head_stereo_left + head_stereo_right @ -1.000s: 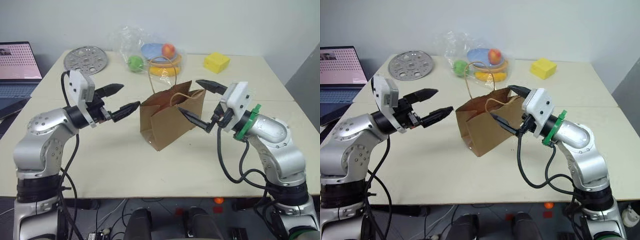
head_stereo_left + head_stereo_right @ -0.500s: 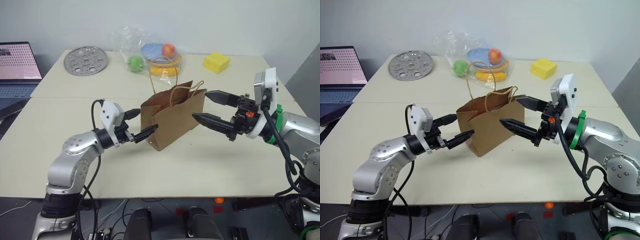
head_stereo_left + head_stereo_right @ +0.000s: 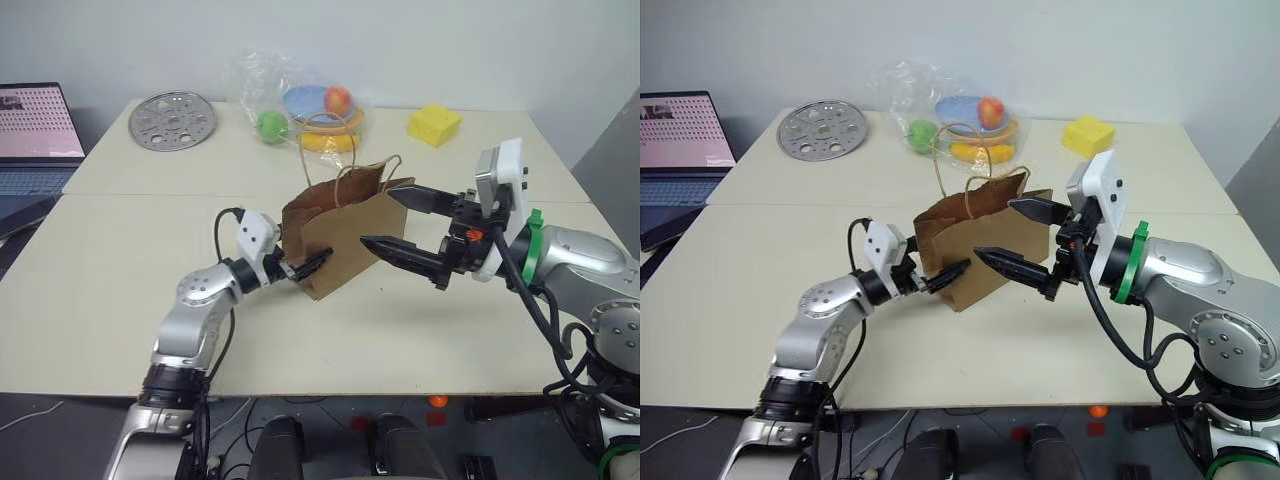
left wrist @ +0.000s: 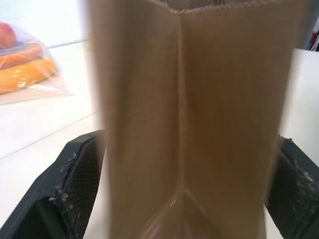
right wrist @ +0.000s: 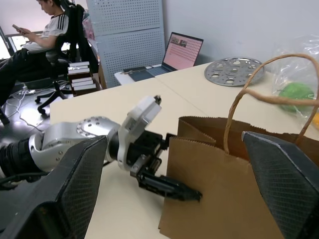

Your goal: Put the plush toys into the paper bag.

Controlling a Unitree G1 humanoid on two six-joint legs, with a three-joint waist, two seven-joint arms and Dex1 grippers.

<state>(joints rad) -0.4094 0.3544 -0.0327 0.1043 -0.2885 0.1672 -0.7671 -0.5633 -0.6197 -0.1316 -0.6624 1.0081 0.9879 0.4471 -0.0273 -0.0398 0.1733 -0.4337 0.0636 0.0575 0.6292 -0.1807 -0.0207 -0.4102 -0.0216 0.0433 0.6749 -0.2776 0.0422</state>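
Bag upright mid-surface, narrow end between our left tool's spread fingers | right tool apart, level beside far end | left nearer | we see no plush toys

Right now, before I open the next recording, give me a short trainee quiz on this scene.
1. True or false: the paper bag lies flat on its side.
2. Where are the left pincer fingers? A: either side of the bag's narrow end. B: inside the bag's mouth. C: clamped on a handle.
3. Fill in: the right pincer, by the bag's other end, is ____ (open or shut).
Key: 1 false; 2 A; 3 open.
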